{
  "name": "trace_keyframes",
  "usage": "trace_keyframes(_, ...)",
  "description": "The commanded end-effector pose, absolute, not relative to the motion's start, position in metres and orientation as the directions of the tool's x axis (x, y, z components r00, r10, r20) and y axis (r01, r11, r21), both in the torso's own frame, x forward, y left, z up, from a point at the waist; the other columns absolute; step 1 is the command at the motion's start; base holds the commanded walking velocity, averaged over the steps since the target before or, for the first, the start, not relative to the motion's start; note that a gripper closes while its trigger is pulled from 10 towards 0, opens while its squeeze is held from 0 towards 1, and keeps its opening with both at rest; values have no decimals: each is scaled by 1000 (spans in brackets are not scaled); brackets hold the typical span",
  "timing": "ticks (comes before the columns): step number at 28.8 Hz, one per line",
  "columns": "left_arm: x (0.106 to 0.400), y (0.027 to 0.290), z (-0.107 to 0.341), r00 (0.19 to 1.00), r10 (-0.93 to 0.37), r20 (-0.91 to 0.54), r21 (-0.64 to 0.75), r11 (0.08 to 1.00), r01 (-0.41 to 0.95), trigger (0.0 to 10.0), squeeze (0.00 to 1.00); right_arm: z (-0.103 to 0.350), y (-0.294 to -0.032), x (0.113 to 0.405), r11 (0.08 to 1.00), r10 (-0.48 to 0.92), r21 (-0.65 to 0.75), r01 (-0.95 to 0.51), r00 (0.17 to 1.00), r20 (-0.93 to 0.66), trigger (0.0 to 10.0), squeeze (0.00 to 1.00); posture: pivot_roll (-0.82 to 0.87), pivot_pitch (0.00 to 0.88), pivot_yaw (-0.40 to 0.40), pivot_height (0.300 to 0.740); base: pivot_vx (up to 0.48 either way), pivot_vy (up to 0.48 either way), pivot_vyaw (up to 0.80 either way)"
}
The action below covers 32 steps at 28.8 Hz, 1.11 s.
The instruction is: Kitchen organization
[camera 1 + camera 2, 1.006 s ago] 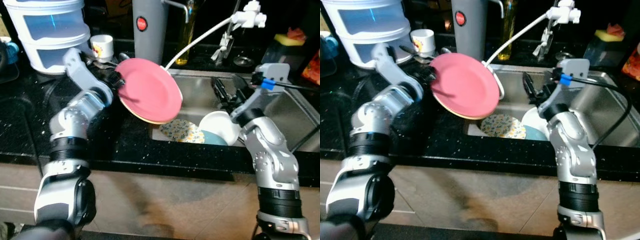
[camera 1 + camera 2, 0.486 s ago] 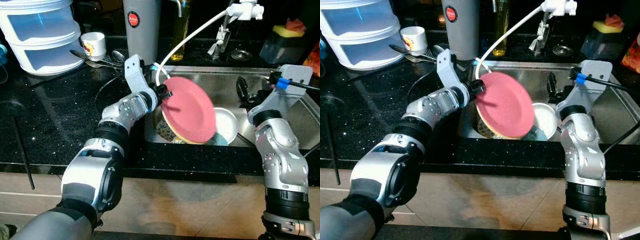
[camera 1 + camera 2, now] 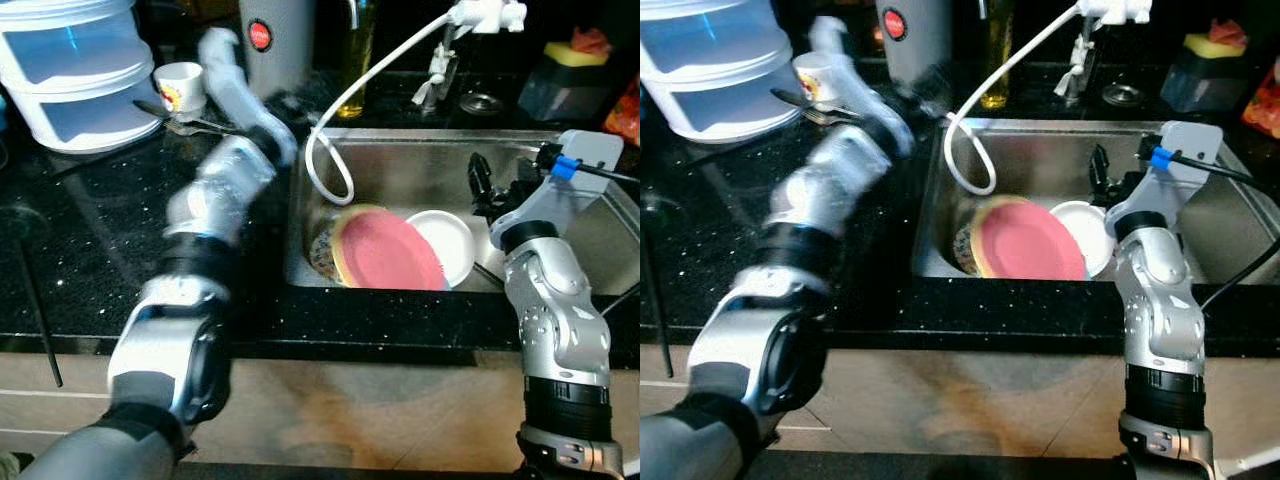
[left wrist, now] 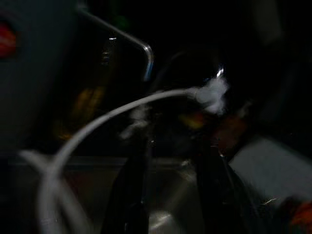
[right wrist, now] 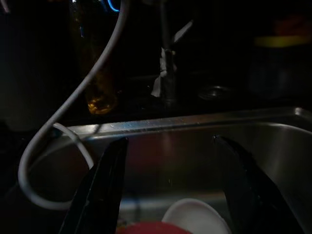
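Drawers of clear plastic (image 3: 70, 70) stand at the far left of the black counter (image 3: 90, 240), and a small cup (image 3: 180, 87) sits beside them with spoons (image 3: 190, 123) at its foot. Our left gripper (image 4: 168, 195) is blurred above the counter edge by the sink (image 3: 560, 230); its fingers (image 4: 129, 195) stand a little apart with nothing between them. Inside the sink, the pink plate (image 3: 388, 252) lies tilted on a patterned plate (image 3: 322, 255), touching a white bowl (image 3: 447, 243). A white hose (image 3: 335, 170) loops down above them. Our right gripper (image 5: 170, 195) hangs over the sink, fingers (image 5: 100, 190) wide apart, the bowl just below them
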<state>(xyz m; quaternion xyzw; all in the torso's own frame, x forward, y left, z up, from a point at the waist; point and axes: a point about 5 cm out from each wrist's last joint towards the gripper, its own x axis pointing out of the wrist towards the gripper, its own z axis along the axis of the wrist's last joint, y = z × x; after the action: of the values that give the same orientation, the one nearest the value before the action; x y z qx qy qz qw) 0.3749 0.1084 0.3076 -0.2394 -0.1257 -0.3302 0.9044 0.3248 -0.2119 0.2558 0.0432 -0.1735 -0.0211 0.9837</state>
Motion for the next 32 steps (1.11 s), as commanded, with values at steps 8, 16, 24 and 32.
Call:
trace_keyframes(8,345,187,289,984,74,162,-119,991,-55,10000,0,249,-203,326,995,-4,93,-28,944,329,10000,0,161,123,22,740,0,0,0)
trace_keyframes(16,326,213,267,961,273,50,-31,962,-272,10000,0,249,-195,330,994,42,85,-74,945,325,10000,0,170,119,17,740,0,0,0)
trace_keyframes(24,324,163,271,964,-70,256,162,986,28,10000,0,240,-205,327,990,-143,41,137,931,335,10000,0,142,106,27,740,0,0,0)
trace_keyframes(32,319,157,273,924,-264,277,177,959,221,10000,0,252,-221,311,951,-294,47,306,845,447,10000,0,115,77,34,740,0,0,0)
